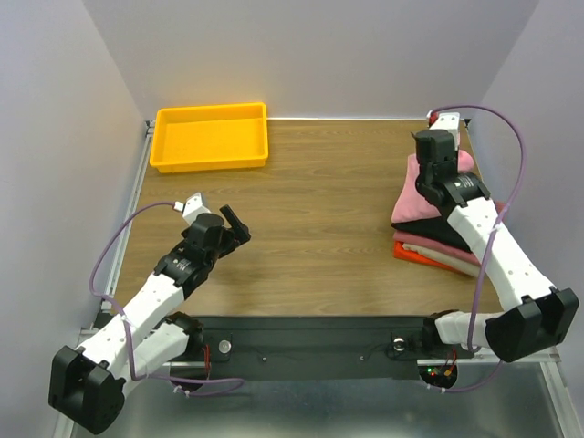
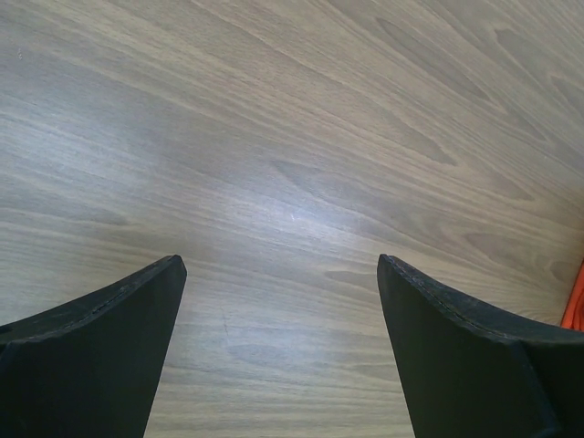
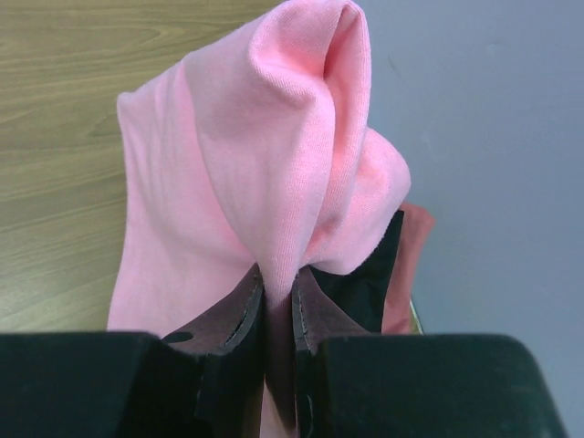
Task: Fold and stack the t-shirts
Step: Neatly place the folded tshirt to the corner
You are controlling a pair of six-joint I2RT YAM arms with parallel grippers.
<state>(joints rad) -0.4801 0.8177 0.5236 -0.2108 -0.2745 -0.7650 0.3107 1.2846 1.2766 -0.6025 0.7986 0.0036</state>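
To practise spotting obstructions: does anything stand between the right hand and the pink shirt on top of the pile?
Nothing visible does. The right hand is shut on a raised fold of the pink shirt, which lies on top of the pile of folded shirts, so there is no gap left for anything to block.

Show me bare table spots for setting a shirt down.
The table is bare across its middle, between the yellow tray, the open left gripper and the shirt stack. Crowded: the right edge, where the right gripper pinches the pink shirt.
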